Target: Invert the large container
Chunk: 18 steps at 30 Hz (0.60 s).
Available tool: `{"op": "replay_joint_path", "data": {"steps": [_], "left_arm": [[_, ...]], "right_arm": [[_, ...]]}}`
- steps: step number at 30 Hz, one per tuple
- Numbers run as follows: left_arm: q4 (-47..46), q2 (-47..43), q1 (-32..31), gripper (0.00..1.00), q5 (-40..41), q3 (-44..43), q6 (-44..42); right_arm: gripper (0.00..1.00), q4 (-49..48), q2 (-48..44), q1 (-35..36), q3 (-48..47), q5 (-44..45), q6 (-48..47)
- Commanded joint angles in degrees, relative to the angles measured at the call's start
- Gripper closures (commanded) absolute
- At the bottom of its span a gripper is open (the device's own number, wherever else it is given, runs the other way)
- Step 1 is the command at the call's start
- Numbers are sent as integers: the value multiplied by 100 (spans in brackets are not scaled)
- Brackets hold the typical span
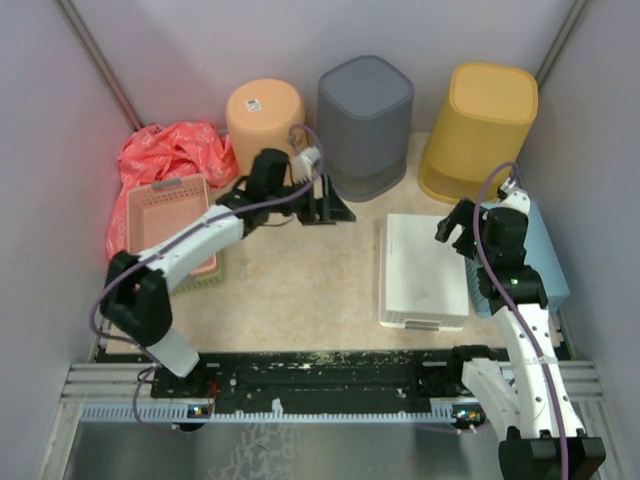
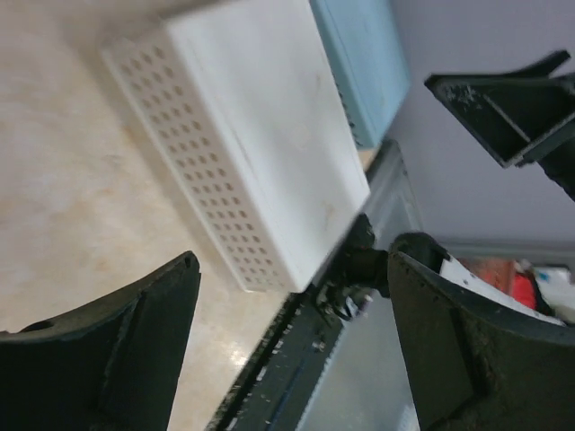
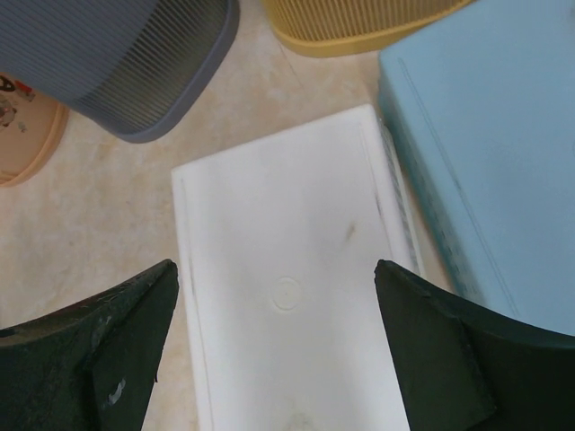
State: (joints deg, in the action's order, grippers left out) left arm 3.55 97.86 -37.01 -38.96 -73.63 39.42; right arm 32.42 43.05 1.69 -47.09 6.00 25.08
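Two big bins stand mouth down at the back: a grey ribbed bin (image 1: 365, 110) (image 3: 117, 54) and a yellow bin (image 1: 485, 115) (image 3: 359, 22). I cannot tell which of them is the large container. My left gripper (image 1: 325, 210) (image 2: 292, 260) hovers open just in front of the grey bin's lower left corner. It holds nothing and looks across the table at a white perforated basket (image 2: 260, 117). My right gripper (image 1: 455, 228) (image 3: 274, 269) is open and empty above that white basket (image 1: 420, 270) (image 3: 269, 197), which lies bottom up.
An orange bin (image 1: 263, 112) stands mouth down at the back left. A pink basket (image 1: 165, 210) sits upright at the left beside a red bag (image 1: 170, 150). A blue container (image 1: 545, 260) (image 3: 485, 135) lies against the right wall.
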Motion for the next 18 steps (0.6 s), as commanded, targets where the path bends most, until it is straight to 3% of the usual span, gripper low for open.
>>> {"op": "replay_joint_path", "data": {"steps": [1, 5, 10, 14, 18], "left_arm": [[2084, -1218, 511, 9, 1653, -372, -1295], [3431, -1869, 1169, 1, 3008, -734, -1736], [4139, -2480, 2087, 0, 4412, -520, -1762], [4264, -2660, 2756, 0, 4362, -58, -1759], [4184, -2633, 2840, 0, 4307, 288, -1855]], "right_arm": [[12, -690, 114, 137, 4, -690, 157], [13, -1012, 614, 1550, -55, -195, 263], [13, -1679, 1779, 3095, -87, -264, 561], [12, -1205, 3007, 3660, -540, 192, 583], [11, -1102, 3416, 3656, -459, 491, 586]]}}
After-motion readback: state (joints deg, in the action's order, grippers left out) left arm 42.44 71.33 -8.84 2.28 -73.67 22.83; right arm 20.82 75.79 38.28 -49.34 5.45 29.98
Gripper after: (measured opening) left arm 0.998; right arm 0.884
